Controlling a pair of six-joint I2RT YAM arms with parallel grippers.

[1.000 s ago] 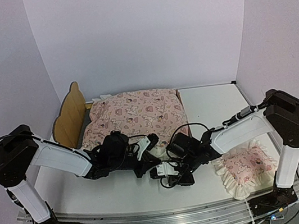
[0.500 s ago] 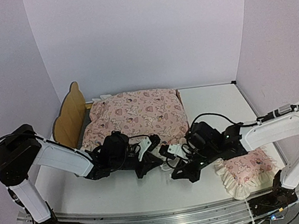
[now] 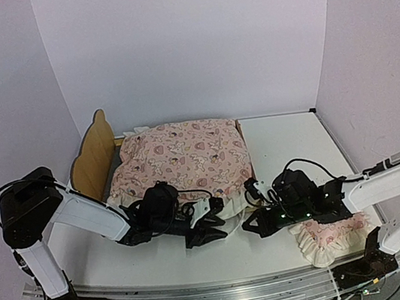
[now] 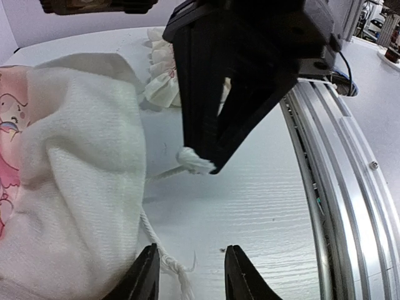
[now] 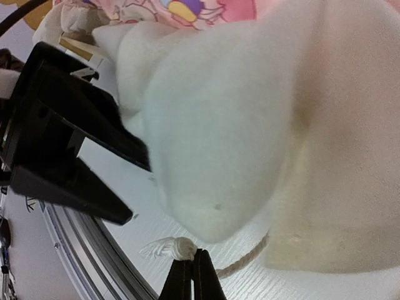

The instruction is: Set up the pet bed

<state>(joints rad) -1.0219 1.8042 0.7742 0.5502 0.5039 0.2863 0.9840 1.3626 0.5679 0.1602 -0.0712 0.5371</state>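
The pet bed, light plywood with an eared headboard, stands far left, its base covered by the pink heart-print cushion. At the cushion's near edge the left gripper has its jaws apart and empty, while the right gripper is pinched on the knot of a white cord. A ruffled pillow lies near right, partly under the right arm.

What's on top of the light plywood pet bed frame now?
A pink heart-print cushion covers the plywood bed frame; only its bear-ear headboard shows clearly. The base underneath is hidden.

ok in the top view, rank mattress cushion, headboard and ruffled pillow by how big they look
1. mattress cushion, clearly largest
2. headboard and ruffled pillow look alike; the pillow is partly covered, so unranked
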